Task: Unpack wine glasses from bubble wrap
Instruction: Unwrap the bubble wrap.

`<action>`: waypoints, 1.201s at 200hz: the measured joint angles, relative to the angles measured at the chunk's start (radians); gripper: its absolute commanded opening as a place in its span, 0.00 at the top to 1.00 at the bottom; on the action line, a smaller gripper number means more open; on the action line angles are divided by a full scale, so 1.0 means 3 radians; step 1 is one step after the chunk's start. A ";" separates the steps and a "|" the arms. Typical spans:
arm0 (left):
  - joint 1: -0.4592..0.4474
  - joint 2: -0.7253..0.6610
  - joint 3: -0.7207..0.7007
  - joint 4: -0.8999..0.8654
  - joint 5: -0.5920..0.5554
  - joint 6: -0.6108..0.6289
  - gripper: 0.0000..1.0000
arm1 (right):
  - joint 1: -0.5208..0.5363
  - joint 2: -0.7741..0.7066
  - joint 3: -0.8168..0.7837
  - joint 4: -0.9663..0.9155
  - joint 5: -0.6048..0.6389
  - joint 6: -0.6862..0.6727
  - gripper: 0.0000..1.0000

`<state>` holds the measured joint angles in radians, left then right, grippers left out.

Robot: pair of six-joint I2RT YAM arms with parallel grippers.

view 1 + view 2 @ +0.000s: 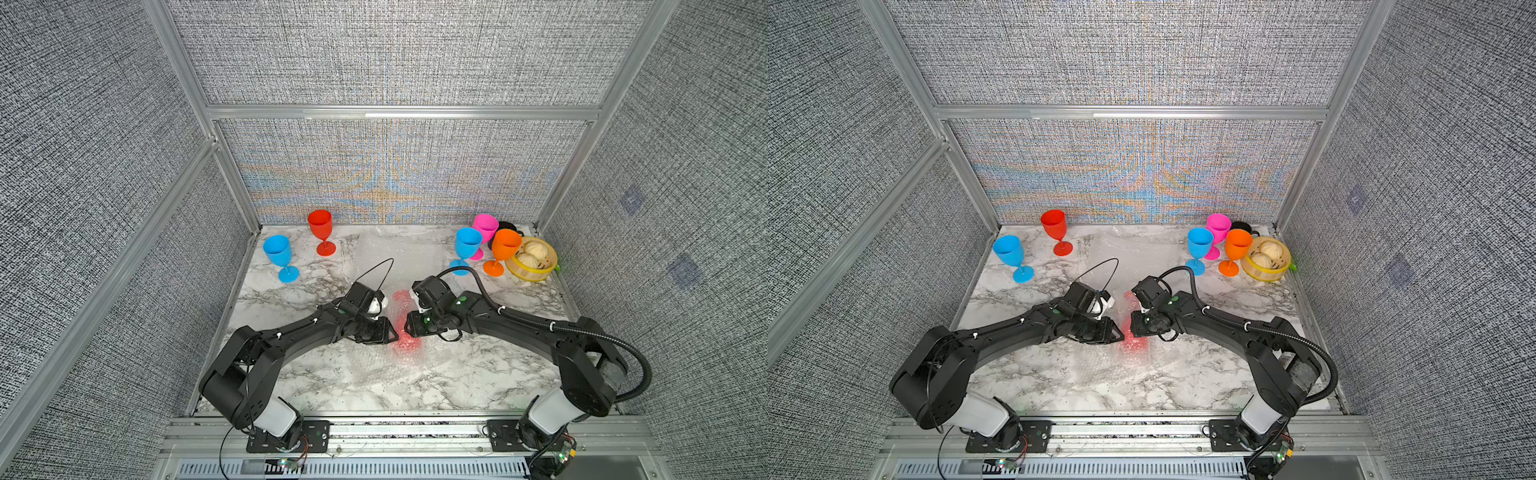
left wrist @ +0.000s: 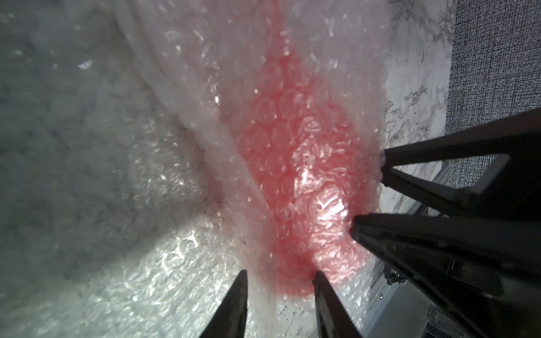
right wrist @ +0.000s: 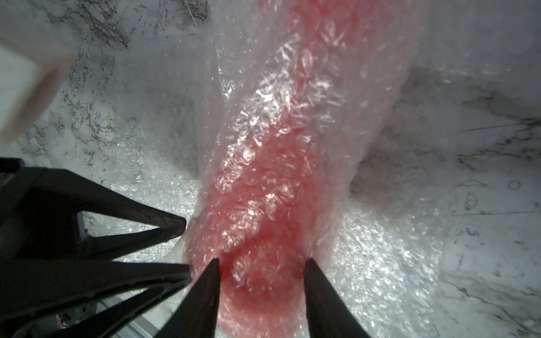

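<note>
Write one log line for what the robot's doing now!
red glass: lying wrapped in bubble wrap | right gripper: grips it | left gripper: part open at the wrap's edge | five glasses: upright

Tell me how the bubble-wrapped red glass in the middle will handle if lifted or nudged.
Probably light: the wrapped red glass resembles the upright red goblet standing behind. The bubble wrap looks loose and shiny, so fingers may slip or tug only wrap. Lying on its side and rounded, it could roll when nudged.

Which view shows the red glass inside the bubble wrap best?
The right wrist view: the wrapped red glass fills it lengthwise and close. The left wrist view also shows it large and close; both top views show it small.
</note>
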<state>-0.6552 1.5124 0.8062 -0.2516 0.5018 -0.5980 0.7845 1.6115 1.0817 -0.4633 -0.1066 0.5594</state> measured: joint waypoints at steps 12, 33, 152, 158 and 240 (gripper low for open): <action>0.0004 -0.0036 -0.0022 -0.0014 -0.0034 -0.0001 0.64 | 0.0000 0.0000 0.0001 0.0001 -0.0005 -0.0001 0.54; 0.0009 -0.0067 -0.0071 -0.0039 -0.0109 -0.0003 0.63 | -0.0009 0.0000 0.0010 -0.0001 -0.0014 -0.0001 0.55; 0.0004 0.0126 0.0114 -0.0148 -0.0189 -0.0003 0.84 | -0.0015 -0.0006 0.0005 -0.0001 -0.0020 -0.0001 0.55; 0.0001 0.0140 0.0140 -0.0149 -0.0183 0.0000 0.89 | -0.0014 -0.0006 0.0006 -0.0001 -0.0020 -0.0001 0.55; -0.0055 0.0048 0.0055 -0.0060 -0.0108 0.0036 1.00 | -0.0001 -0.0029 0.0203 -0.0284 -0.0109 0.0013 0.38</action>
<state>-0.6716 1.5269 0.8227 -0.2695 0.4694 -0.5873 0.7841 1.6028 1.1427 -0.5484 -0.1394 0.5632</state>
